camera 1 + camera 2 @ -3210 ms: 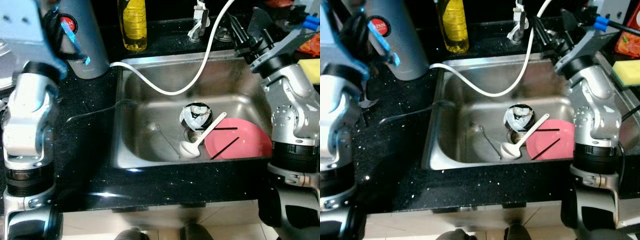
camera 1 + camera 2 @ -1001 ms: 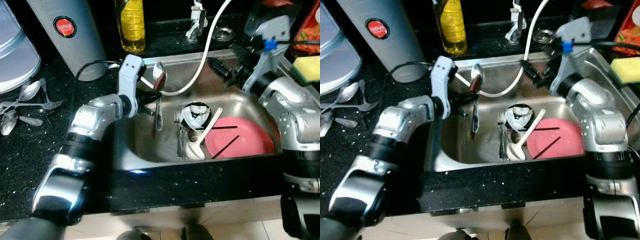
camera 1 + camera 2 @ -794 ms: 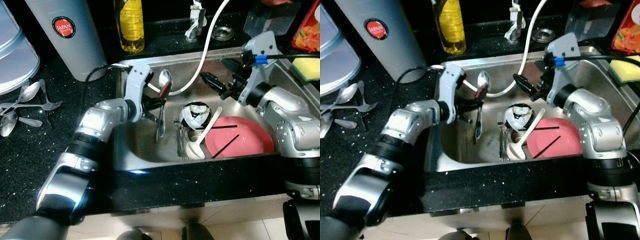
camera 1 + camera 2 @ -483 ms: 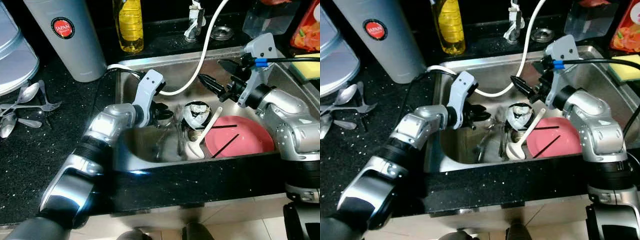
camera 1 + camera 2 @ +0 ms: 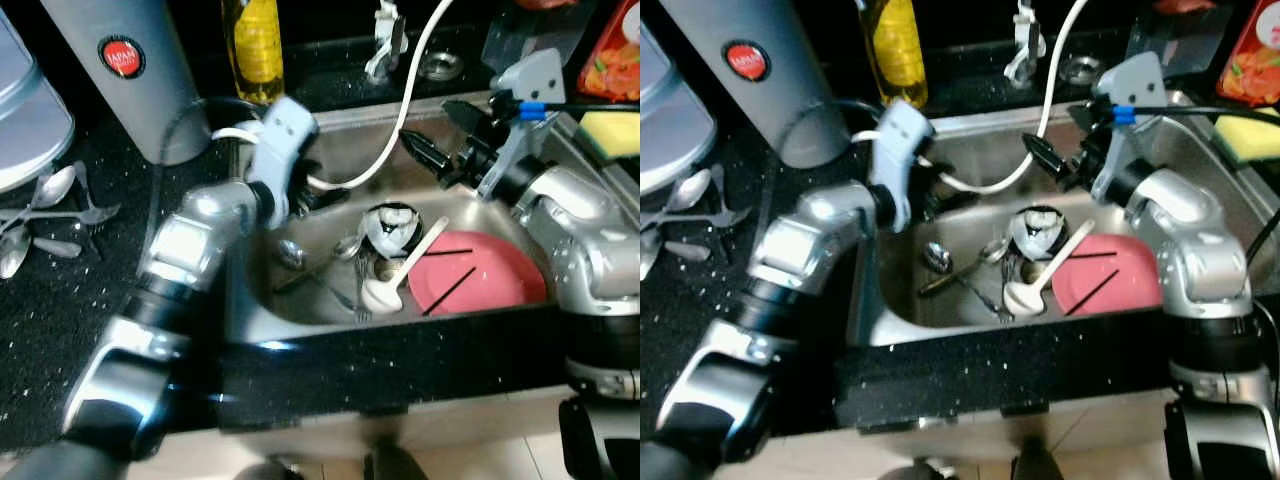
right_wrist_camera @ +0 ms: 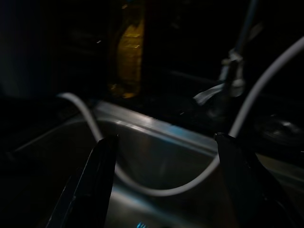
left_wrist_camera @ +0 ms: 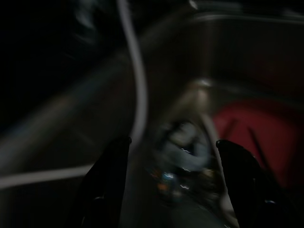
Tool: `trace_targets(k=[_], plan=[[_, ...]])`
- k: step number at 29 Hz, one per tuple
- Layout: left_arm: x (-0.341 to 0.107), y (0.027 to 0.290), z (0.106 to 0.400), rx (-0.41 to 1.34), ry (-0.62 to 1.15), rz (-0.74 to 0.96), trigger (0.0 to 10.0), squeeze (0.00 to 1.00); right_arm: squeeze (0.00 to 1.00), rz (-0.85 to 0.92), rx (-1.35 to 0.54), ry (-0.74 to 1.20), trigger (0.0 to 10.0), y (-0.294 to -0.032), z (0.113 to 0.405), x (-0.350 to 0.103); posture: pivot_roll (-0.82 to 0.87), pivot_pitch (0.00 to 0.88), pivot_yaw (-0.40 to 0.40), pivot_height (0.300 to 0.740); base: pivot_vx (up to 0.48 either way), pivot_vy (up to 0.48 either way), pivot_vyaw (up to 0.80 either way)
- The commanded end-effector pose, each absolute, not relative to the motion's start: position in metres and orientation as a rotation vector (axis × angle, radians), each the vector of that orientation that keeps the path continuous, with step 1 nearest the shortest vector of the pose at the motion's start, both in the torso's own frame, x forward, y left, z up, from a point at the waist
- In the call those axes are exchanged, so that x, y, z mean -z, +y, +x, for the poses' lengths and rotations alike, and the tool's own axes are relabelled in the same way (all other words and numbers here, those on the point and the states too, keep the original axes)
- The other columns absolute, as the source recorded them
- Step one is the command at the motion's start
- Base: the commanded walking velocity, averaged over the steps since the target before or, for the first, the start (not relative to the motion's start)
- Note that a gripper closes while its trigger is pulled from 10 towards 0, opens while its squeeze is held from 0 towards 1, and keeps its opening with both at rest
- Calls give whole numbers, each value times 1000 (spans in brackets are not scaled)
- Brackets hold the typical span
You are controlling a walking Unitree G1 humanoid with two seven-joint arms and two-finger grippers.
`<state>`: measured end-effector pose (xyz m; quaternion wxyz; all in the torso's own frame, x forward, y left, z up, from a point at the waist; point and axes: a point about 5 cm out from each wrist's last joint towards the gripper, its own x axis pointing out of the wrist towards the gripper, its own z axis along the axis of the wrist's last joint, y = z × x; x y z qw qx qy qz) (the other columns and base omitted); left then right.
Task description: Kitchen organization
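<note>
Plainly the sorting is only partly done. A few spoons [image 5: 40, 215] still lie on the black table [image 5: 60, 330] left of the sink [image 5: 250, 300], but cutlery [image 5: 325, 265], a white ladle [image 5: 400, 270] and a pink plate [image 5: 480, 275] with chopsticks are already in the basin near the drain. The left end effector [image 5: 310, 195] hovers over the sink's left side beside the white hose [image 5: 390, 130], fingers [image 7: 107, 185] spread and holding nothing. The right end effector [image 5: 440, 150] hangs above the back of the basin, also spread and empty. Some of the work, judging by the table, is ahead.
</note>
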<state>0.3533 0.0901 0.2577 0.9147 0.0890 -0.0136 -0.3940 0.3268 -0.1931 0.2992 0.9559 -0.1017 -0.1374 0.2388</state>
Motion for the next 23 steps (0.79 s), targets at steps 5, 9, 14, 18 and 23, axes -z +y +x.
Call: trace_targets(k=[5,9,14,18,23], plan=[[-283,135,342,580,-66,241,10000,0,0,-195,-467,-302,10000,-194,328,-302,-78,120,118,740,0,0,0],[-281,150,336,485,-40,241,10000,0,0,-190,-462,-302,10000,-195,329,-301,-72,121,116,740,0,0,0],[-273,174,318,272,10,212,10000,0,0,-187,-461,-306,10000,-194,331,-300,-56,123,113,740,0,0,0],[-273,205,310,-22,5,228,10000,0,0,-181,-465,-304,10000,-193,334,-299,-38,119,103,740,0,0,0],[-265,252,307,-325,50,162,10000,114,0,-175,-473,-304,10000,-190,336,-297,-34,114,96,740,0,0,0]])
